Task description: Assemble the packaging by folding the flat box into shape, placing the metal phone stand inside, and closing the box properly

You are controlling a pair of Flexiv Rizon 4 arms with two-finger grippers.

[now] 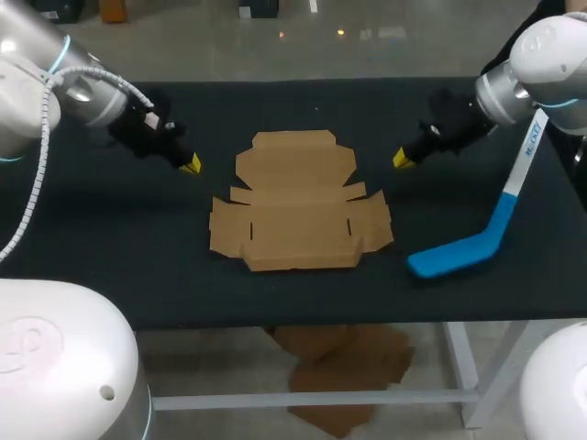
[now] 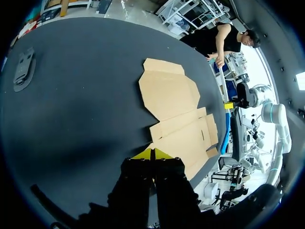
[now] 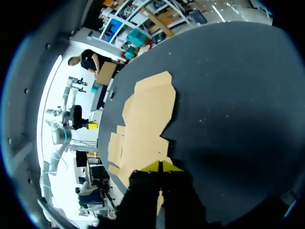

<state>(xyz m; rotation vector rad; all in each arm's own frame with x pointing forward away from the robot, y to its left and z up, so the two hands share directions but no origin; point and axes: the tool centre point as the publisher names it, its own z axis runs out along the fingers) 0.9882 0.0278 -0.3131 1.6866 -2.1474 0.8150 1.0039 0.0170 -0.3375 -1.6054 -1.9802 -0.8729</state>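
Soft, even overhead light; the black table (image 1: 110, 266) looks matte, with darker shadow pooled beside the left gripper (image 2: 152, 153) and the right gripper (image 3: 161, 164).

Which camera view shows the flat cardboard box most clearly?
The head view: the flat cardboard box lies fully visible from above, all flaps and slots showing. Both wrist views show it obliquely, from one side, with its flaps distorted.

The flat box (image 1: 298, 206) lies between the left fingers (image 1: 191, 165) and right fingers (image 1: 403, 159), touching neither.
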